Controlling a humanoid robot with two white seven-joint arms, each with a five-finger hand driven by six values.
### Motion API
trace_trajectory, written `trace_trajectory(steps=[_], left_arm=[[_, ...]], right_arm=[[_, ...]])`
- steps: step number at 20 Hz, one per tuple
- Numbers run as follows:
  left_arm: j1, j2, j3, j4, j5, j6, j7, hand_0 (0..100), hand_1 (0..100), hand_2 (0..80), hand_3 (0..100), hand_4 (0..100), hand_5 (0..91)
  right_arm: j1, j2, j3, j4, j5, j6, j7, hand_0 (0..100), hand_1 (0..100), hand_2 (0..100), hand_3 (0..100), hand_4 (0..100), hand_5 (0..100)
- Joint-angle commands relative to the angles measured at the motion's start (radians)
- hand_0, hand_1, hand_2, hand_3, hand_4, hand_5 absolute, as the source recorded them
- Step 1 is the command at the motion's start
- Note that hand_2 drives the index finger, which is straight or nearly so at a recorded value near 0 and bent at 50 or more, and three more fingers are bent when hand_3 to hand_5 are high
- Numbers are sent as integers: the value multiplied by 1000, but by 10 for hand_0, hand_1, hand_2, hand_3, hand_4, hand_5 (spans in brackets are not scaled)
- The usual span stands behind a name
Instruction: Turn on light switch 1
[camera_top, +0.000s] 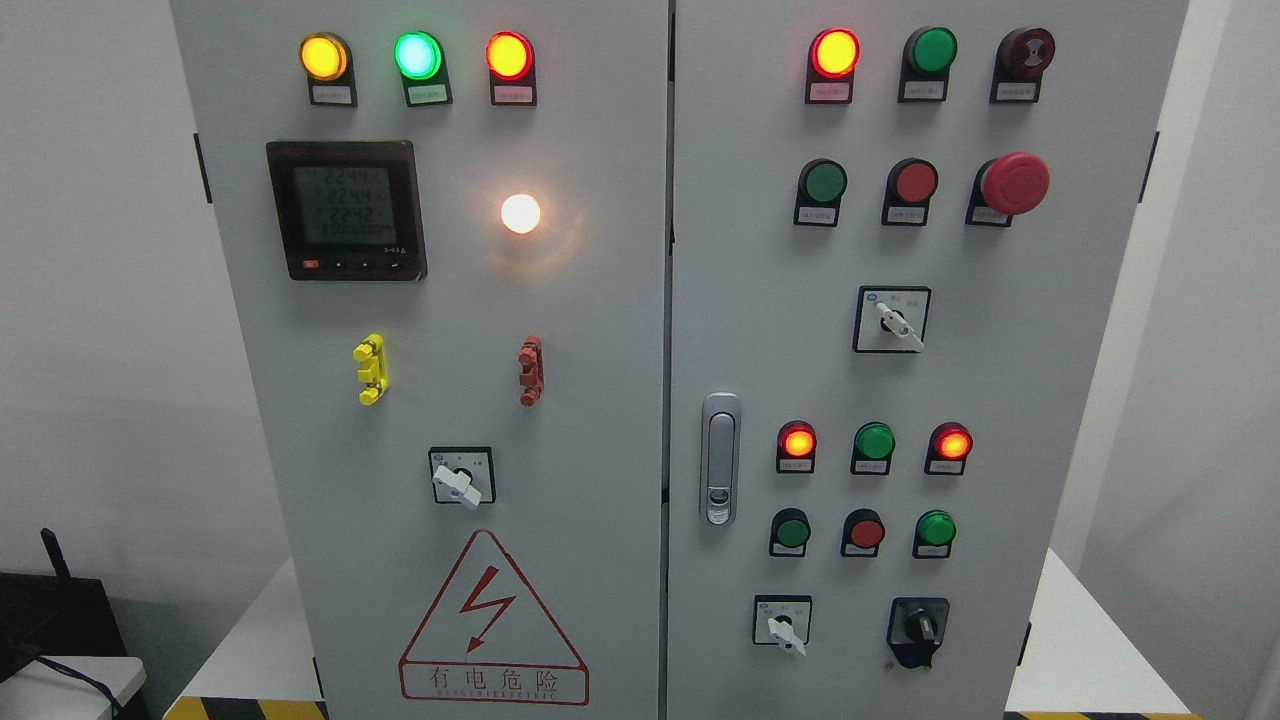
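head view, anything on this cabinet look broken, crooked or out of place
Nothing looks damaged or askew. The white lamp on the left door glows brightly enough to flare on the panel, and the meter digits read faintly. The rotary switches point off vertical, which may be normal.

A grey metal two-door electrical cabinet (600, 300) fills the head view, standing on a white platform (1090, 650). On the left door, three round lit indicator lamps (417, 56) run along the top; below them a black square digital meter (346, 210) sits left of a glowing white round lamp (520, 213). Lower, a yellow plastic clip (370, 368) lies left of a red plastic clip (530, 370), above a white-handled rotary switch (461, 477) and a triangular red hazard sign (493, 620). On the right door, a silver latch handle (720, 458) is near the inner edge; a red mushroom stop button (1012, 184) is upper right, a black rotary knob (917, 630) lower right.
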Motion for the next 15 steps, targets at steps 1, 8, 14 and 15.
trace_trajectory(steps=[1,8,14,15], left_arm=[[-29,1,-239,486,-6,94,3,335,230,0,0,77,0],[-91,-39,-320,484,-21,229,15,364,144,0,0,13,0],[-110,-47,-335,486,-23,231,36,371,118,0,0,2,0],[-110,-47,-335,486,-23,231,36,372,117,0,0,3,0]], right_arm=[[0,0,0,1,-17,0,1,120,389,0,0,0,0],[0,0,0,-1,-17,0,-1,120,389,0,0,0,0],[0,0,0,1,-17,0,1,120,389,0,0,0,0],[0,0,0,-1,-17,0,-1,120,389,0,0,0,0]])
